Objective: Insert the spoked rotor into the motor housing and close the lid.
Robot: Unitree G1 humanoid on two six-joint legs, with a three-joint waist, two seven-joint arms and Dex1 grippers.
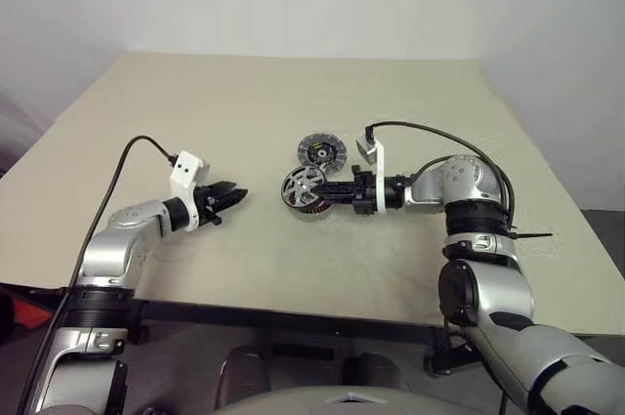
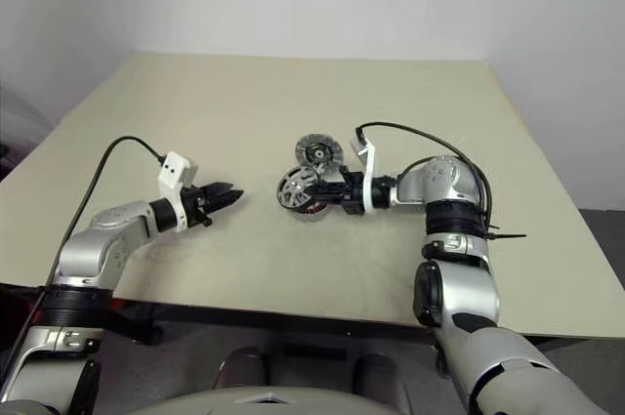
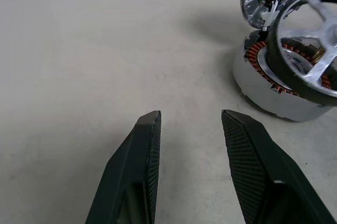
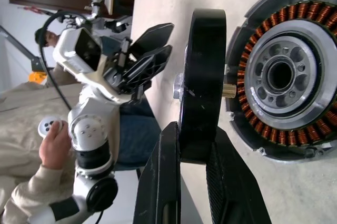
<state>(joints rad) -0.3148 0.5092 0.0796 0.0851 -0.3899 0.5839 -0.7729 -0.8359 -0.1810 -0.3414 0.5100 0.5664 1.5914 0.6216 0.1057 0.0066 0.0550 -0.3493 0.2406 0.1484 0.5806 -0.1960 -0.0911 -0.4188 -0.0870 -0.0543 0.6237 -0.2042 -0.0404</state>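
From the head, the right gripper (image 1: 337, 190) grasps the spoked rotor (image 1: 301, 184) tilted over the motor housing (image 1: 311, 206) mid-table, likely to line it up; the lid (image 1: 318, 150) waits at its 12 o'clock. The left wrist view shows the left gripper (image 3: 190, 119) spread and empty, housing at 2 o'clock. In the right wrist view the rotor stands edge-on, its small shaft aimed at the housing's centre bore.

One table (image 1: 244, 112) carries the workpieces. Motor parts on or over it number three, one of each kind: one spoked rotor (image 1: 302, 184), one motor housing (image 3: 274, 95) with a single ring of copper windings, and one lid (image 1: 318, 150). Robot grippers number two: one left gripper (image 1: 230, 198) and one right gripper (image 1: 337, 190), each with two black fingers. One white camera block sits on each wrist, two in all. One person (image 4: 31, 129) shows in the right wrist view, holding one white controller (image 4: 48, 125).
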